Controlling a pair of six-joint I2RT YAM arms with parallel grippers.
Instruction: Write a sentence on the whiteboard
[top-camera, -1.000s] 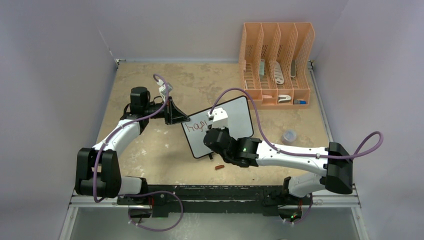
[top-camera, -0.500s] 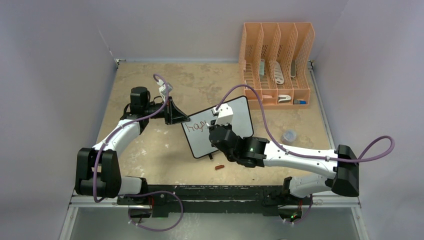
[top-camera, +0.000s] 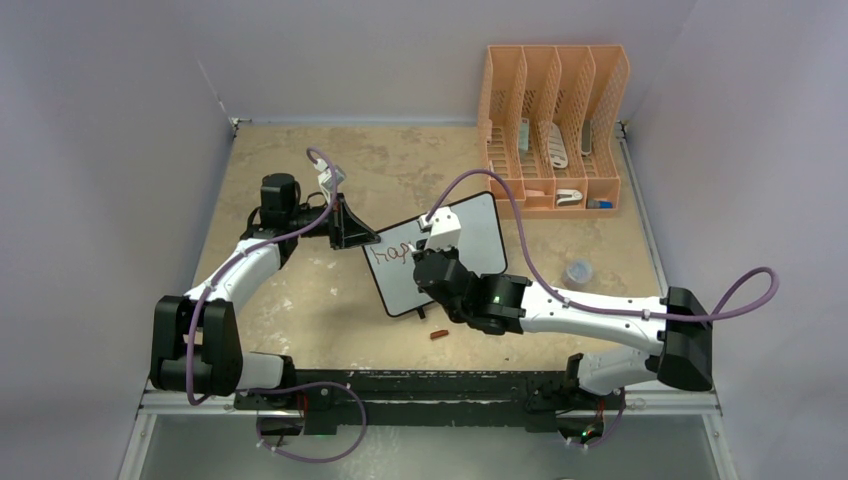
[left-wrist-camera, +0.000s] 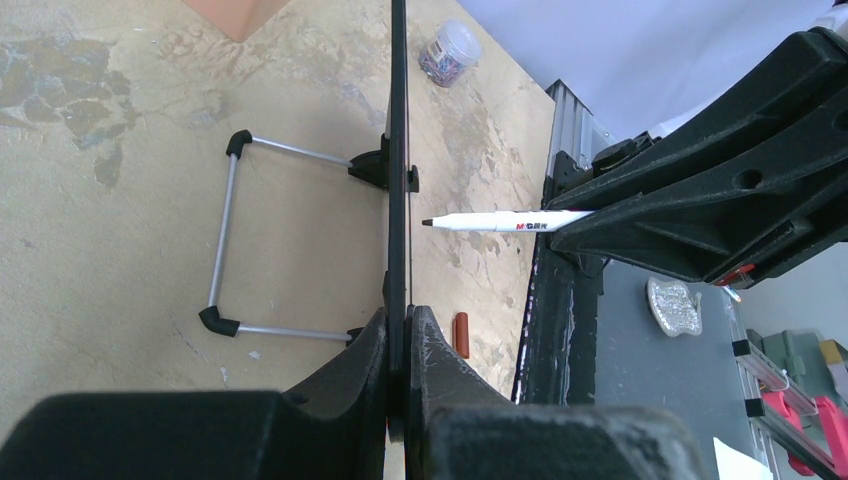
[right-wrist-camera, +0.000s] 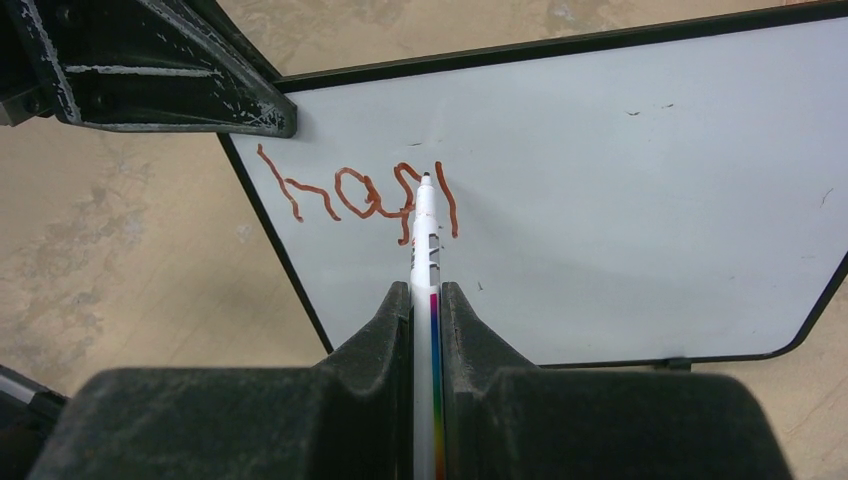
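Observation:
The whiteboard (top-camera: 482, 238) stands tilted mid-table; it shows edge-on in the left wrist view (left-wrist-camera: 398, 150) and face-on in the right wrist view (right-wrist-camera: 620, 200). My left gripper (top-camera: 362, 240) (left-wrist-camera: 398, 318) is shut on its upper left corner. My right gripper (top-camera: 428, 264) (right-wrist-camera: 427, 290) is shut on a white marker (right-wrist-camera: 426, 240) (left-wrist-camera: 505, 220), whose tip is just off the board face. The sentence (right-wrist-camera: 350, 195) (top-camera: 388, 254) is red-brown lettering reading "hap" plus one more downstroke, with the tip near that stroke's top.
The marker's red-brown cap (top-camera: 437, 335) (left-wrist-camera: 462, 333) lies on the table in front of the board. An orange file organizer (top-camera: 553, 130) stands at the back right. A small jar (top-camera: 578, 271) (left-wrist-camera: 445, 50) sits right of the board. The board's wire stand (left-wrist-camera: 225, 240) props it behind.
My right gripper with the marker shifted slightly right along the board, then back a little left. The left arm and the board have not moved.

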